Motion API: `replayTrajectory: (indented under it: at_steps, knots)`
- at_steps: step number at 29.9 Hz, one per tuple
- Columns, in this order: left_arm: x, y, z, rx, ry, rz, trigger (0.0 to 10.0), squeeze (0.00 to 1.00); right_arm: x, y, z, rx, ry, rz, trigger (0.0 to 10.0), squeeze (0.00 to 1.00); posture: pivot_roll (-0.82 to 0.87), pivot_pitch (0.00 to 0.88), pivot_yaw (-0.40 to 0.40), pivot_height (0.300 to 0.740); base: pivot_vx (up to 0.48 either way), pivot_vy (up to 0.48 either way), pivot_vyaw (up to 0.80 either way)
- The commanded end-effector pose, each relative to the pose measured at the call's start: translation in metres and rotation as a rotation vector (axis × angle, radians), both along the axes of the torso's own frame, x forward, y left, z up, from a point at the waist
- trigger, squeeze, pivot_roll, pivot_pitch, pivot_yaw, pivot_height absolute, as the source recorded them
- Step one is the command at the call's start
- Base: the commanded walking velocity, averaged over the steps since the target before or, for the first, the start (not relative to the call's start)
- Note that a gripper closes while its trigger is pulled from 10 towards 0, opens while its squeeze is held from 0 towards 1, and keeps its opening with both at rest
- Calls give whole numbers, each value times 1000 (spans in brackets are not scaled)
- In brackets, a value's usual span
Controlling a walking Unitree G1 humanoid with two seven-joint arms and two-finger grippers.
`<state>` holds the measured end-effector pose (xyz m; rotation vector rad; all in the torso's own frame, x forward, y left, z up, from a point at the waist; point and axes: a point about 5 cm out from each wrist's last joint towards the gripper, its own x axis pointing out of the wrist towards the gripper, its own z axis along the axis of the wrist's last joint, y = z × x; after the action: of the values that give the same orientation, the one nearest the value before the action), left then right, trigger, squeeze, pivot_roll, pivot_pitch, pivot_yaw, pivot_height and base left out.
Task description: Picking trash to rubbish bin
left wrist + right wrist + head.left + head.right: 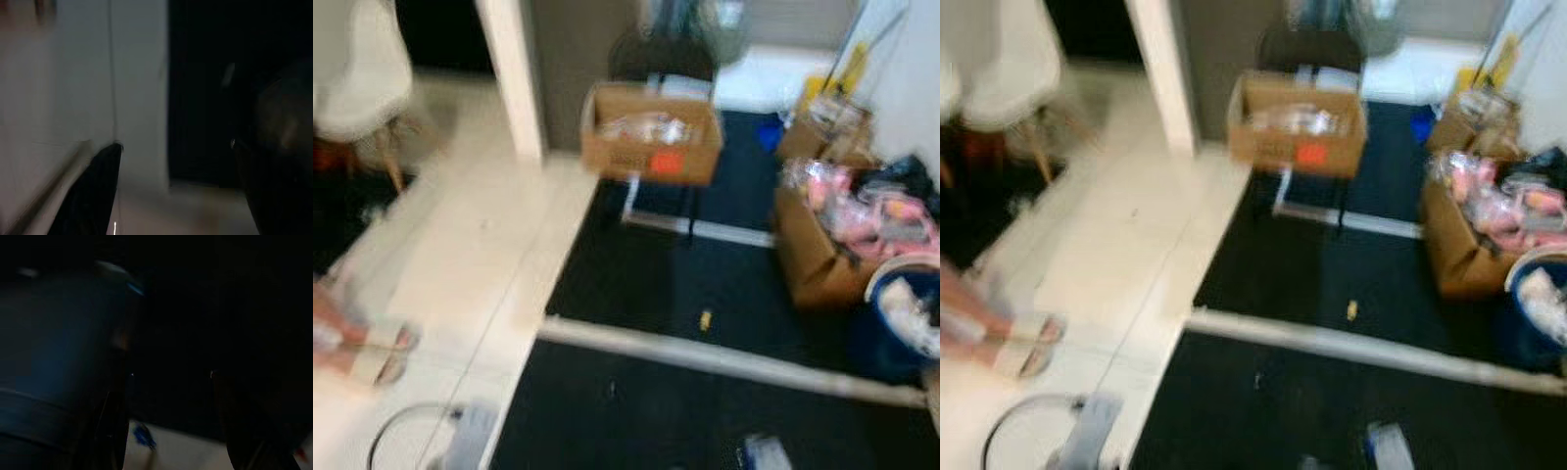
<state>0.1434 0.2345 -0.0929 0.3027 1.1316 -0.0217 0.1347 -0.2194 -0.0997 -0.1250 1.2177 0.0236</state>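
The blurred head views look down on a black carpet (636,294) beside a pale tiled floor (460,264). At the right edge, a round blue rubbish bin (891,328) holds white scraps. Just beside it, an open brown cardboard box (822,255) is heaped with pink packets. Upper centre, another cardboard box (651,132) holds clear plastic wrappings. A small yellow scrap of trash (705,319) lies on the carpet at centre, well apart from the bin. The fingers of both grippers are apart in the dark wrist views.
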Motion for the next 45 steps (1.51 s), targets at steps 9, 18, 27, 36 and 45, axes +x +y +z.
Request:
replayTrajectory:
  at_steps: [9,18,27,36,45]
  knots:
    - [6,3,3,7,-14,-1,10000,0,-7,10,-4,18,34,36,10000,0,57,12,58,740,0,0,632]
    - [-3,4,0,10,14,-10,10000,0,-13,8,-6,22,44,30,10000,0,27,18,64,740,0,0,636]
    - [-4,9,1,14,3,36,10000,0,-18,3,-6,13,59,40,10000,0,31,21,53,740,0,0,635]
    - [-6,7,0,9,15,25,10000,0,-13,8,-5,22,46,54,10000,0,28,32,51,740,0,0,638]
    - [-10,5,-2,5,29,11,10000,0,-19,8,-7,23,63,62,10000,0,27,44,46,740,0,0,638]
